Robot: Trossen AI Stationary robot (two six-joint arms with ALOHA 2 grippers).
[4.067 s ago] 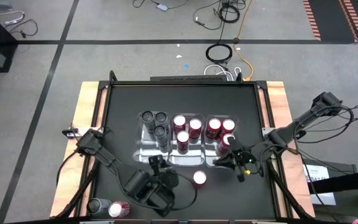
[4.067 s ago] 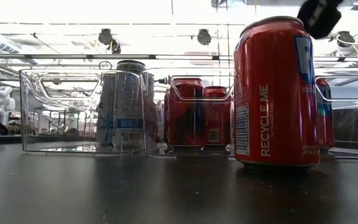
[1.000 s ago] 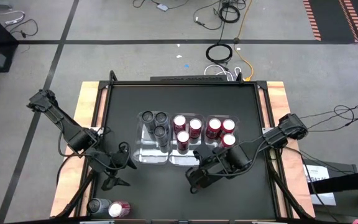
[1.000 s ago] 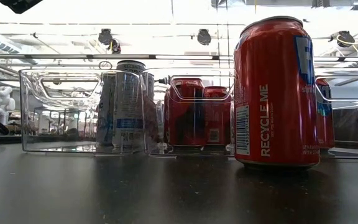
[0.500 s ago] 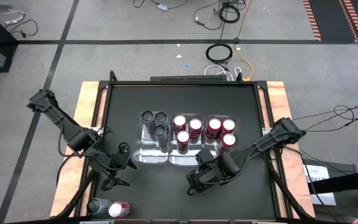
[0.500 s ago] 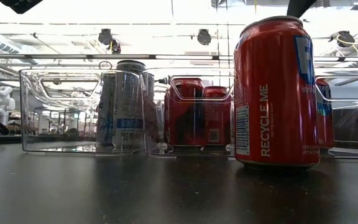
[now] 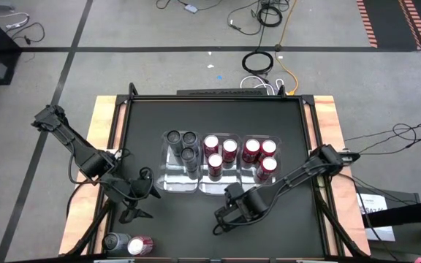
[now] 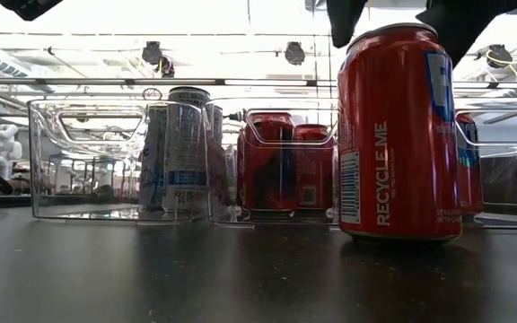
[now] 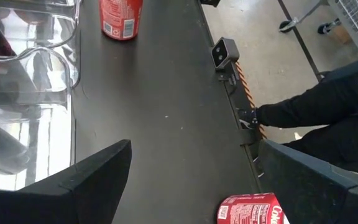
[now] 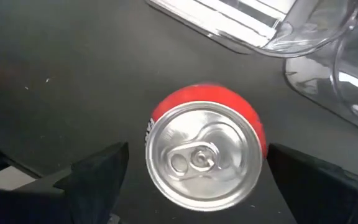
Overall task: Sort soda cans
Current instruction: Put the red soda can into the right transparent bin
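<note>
Cans sit mostly sorted already in the clear trays (image 7: 168, 183) at the middle of the counter (image 7: 269, 117): three grey cans (image 7: 183, 144) in the left compartment, red cans (image 7: 240, 155) in the other two; one red can (image 8: 399, 135) stands alone on the counter in front of the trays, and the right gripper (image 10: 194, 177) hangs directly above it, fingers spread wide on either side of its silver top, holding nothing; the step in hand looks like the pick of this stray can; the next move, as I judge it, calls for a straight descent so the fingers straddle the can's body, then a firm close before lifting it toward the red side; the left gripper (image 7: 134, 202) waits near the counter's front left corner, also spread wide and empty, close to a grey can (image 7: 114, 242) and another red can (image 7: 140, 245) standing side by side at the front edge.
</note>
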